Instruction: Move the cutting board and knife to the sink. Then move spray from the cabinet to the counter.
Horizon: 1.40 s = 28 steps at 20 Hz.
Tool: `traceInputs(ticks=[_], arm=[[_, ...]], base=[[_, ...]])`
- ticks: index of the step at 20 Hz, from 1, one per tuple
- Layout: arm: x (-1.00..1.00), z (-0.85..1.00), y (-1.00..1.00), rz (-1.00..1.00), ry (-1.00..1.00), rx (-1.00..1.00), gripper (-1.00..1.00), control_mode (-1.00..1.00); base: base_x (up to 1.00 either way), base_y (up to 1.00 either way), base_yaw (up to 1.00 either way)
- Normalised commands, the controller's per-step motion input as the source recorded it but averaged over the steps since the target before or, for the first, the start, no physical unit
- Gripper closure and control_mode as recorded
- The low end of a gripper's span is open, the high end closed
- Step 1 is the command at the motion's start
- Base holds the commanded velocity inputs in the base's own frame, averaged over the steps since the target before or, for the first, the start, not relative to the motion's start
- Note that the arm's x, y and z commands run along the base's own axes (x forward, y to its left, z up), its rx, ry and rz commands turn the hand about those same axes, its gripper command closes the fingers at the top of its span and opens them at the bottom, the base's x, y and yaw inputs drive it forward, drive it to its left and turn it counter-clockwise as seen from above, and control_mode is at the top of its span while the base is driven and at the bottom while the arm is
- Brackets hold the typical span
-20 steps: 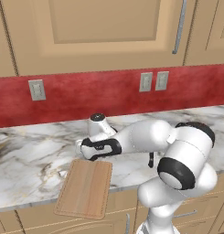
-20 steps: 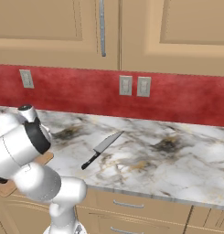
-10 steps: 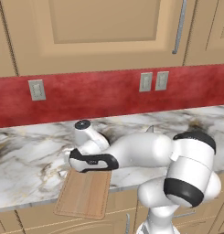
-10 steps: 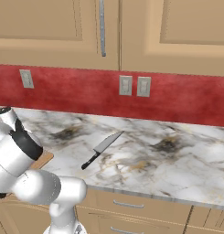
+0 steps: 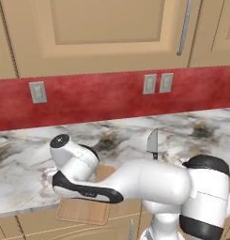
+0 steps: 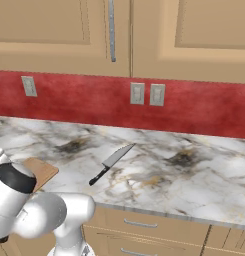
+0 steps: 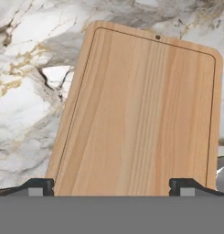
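The light-wood cutting board [image 7: 141,114] lies flat on the marble counter [image 7: 22,114], close below my hand. My gripper [image 7: 112,187] is open, with one fingertip [image 7: 38,186] at one long side of the board's near end and the other over the board. From the left base view my arm covers most of the cutting board [image 5: 83,212], whose near end reaches past the counter's front edge. The knife [image 6: 111,162] lies to the right of the cutting board [image 6: 41,170], black handle toward the front; its blade [image 5: 153,140] peeks over my arm. The sink and the spray are out of view.
Closed tan wall cabinets [image 5: 107,33] with a metal handle [image 5: 184,28] hang above a red backsplash with outlets [image 5: 156,83]. The counter [image 6: 194,180] stretches bare to the right of the knife. Drawers [image 6: 139,225] sit below its front edge.
My arm has swung left and down, bringing the hand low over the cutting board's near end. The jaws stayed open. Board and knife have not moved.
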Motion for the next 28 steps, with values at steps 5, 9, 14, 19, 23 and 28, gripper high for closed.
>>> traceInputs(ticks=[5,9,14,19,23,28], arm=[[-0.79,0.06,0.33,0.03,0.01,-0.13,-1.00,-1.00],[-0.45,0.00,0.34,0.06,0.02,-0.19,-1.00,-1.00],[-0.04,-0.04,0.29,0.07,0.04,-0.23,-1.00,-1.00],[0.00,-0.06,0.36,0.06,0.11,-0.25,-1.00,-1.00],[-0.19,-0.15,0.21,0.08,0.14,-0.24,-1.00,-1.00],[-0.52,-0.24,0.00,0.16,0.03,-0.22,-1.00,-1.00]], base=[[0.00,0.00,0.00],[0.00,0.00,0.00],[0.00,0.00,0.00],[0.00,0.00,0.00],[0.00,0.00,0.00],[0.00,0.00,0.00]])
